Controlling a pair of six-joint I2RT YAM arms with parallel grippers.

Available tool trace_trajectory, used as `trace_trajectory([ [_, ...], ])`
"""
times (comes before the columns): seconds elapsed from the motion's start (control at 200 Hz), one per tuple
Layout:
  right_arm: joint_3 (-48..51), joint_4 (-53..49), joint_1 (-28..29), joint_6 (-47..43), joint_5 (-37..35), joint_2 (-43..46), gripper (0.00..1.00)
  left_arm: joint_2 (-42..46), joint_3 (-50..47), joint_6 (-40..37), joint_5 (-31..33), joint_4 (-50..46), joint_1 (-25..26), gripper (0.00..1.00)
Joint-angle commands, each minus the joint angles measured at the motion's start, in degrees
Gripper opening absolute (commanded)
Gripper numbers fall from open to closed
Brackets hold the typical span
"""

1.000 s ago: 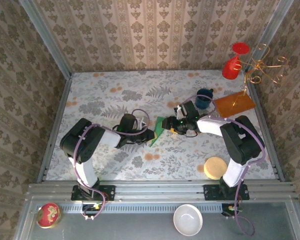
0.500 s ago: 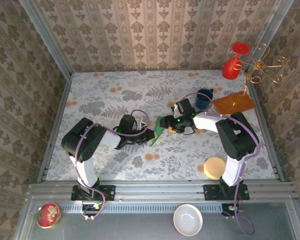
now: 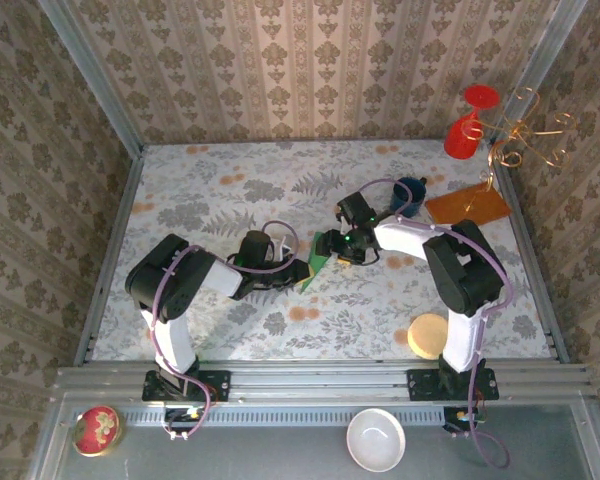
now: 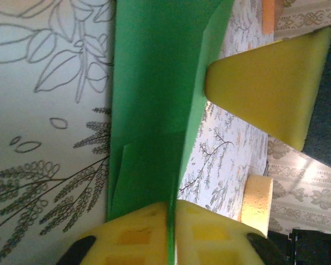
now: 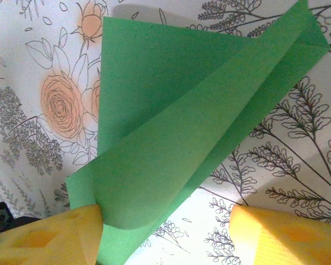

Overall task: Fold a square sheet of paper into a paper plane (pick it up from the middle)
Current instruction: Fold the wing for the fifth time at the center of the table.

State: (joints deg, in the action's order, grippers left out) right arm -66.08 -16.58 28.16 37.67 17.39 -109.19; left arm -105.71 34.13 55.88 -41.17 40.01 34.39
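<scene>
My left fingers sit at the near left corner of the paper, clenched on it. In the left wrist view they meet at the bottom with a thin green edge nipped between them, though the seam is so close to the lens that I would call the hold light rather than sure.

From there the paper runs straight away from me as a long narrow strip. One layer lies flat on the counter and another lifts along a sharp crease. It is thin, matte and bright green; it holds a crease, but looks springy where it is only bent. It lies mid-counter between my two arms, its long axis pointing away from the bases and a little to the right.

My right fingers are at its far right end, released and spread wide. In the right wrist view the soft rolled fold rests against one of them, and the other is well clear over the flowered cloth. I judge the right arm the better placed to close on that loop, coming in across the long axis.
</scene>
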Motion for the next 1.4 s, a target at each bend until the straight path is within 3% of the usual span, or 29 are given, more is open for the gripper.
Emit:
trace_trajectory([
  [0.0,0.6,-2.8,1.2,-0.4,-5.7,-5.9,0.67,3.2,-0.4,-1.6,0.9,-3.7,-0.6,0.18],
  [0.13,-0.4,-3.9,1.6,-0.7,-6.0,-7.0,0.67,6.1,0.1,-2.9,2.3,-9.2,-0.6,0.27],
  [0.36,-1.4,-5.0,2.1,-0.8,-6.6,-8.0,0.67,9.0,0.5,-5.2,3.9,-15.0,-0.5,0.35],
  [0.725,-2.1,-5.7,2.1,-0.1,-7.0,-9.0,0.68,12.5,7.7,-16.0,15.5,-35.0,3.9,0.5],
  [1.195,-1.6,-5.6,1.8,1.1,-7.0,-9.7,0.68,8.0,11.9,-19.5,18.3,-41.5,6.2,0.47],
  [1.395,-1.9,-6.0,1.7,1.3,-7.2,-10.2,0.67,6.6,12.1,-19.6,17.6,-42.0,6.2,0.4],
])
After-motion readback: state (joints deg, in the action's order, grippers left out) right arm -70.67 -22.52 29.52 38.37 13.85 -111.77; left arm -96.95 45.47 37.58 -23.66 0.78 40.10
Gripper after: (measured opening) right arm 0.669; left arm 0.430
